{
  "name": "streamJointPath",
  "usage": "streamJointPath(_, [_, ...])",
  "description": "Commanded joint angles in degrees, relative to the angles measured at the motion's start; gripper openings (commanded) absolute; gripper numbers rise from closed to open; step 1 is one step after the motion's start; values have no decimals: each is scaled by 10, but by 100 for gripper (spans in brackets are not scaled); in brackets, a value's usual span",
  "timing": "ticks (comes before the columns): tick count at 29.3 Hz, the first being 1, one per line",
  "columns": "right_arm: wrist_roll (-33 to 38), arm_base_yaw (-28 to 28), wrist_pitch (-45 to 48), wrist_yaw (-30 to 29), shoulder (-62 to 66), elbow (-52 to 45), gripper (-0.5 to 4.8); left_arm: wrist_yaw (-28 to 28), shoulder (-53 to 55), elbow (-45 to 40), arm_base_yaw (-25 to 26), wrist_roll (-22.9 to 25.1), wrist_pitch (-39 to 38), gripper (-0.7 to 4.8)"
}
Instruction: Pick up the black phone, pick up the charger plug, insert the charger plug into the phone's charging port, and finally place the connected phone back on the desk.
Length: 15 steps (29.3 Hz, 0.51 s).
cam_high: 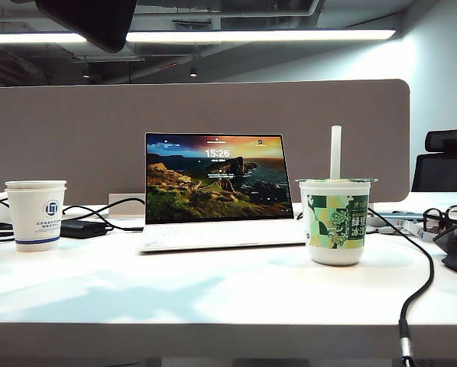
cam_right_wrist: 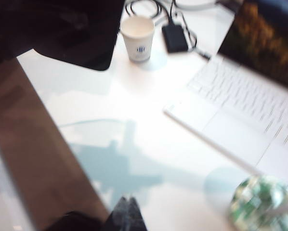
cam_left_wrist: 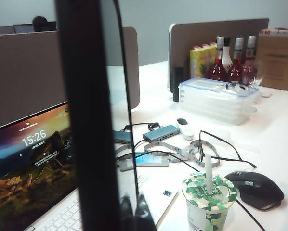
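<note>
Gripping the black phone (cam_left_wrist: 86,120) upright beside the laptop (cam_left_wrist: 33,163), left claw (cam_left_wrist: 134,216) keeps its long axis vertical; right claw (cam_right_wrist: 127,214), pinched shut, hovers above the tabletop (cam_right_wrist: 134,120), no plug visible.

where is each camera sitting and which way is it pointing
Exterior view: low at the desk front edge, facing the laptop and the divider; no arm clearly shows.
Left wrist view: raised over the desk, looking level across the laptop and green cup; the left claw shows, shut on the black phone.
Right wrist view: high, looking down at the desk; only the right claw, shut, shows.
Shared: laptop and green cup in all three; paper cup in exterior and right wrist.
</note>
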Motion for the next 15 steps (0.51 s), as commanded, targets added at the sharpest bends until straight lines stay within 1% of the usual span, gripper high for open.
streamJointPath(1, [94,-3,-23,1,-3,3,-5,17,-7,7,0,31,22,-7])
streamJointPath(3, [94,-10,-28,-3,-3,3,-5,25,-10,7,0,35,21,-7])
streamJointPath(6, [42,-13,-19,-5,-4,3,-5,58,-10,7,0,33,21,-7])
streamJointPath(9, [31,-13,-1,-6,-4,3,-5,68,-10,7,-2,34,20,-7])
streamJointPath(15, [30,-13,47,-57,-4,3,-5,63,-10,7,-49,49,19,-7])
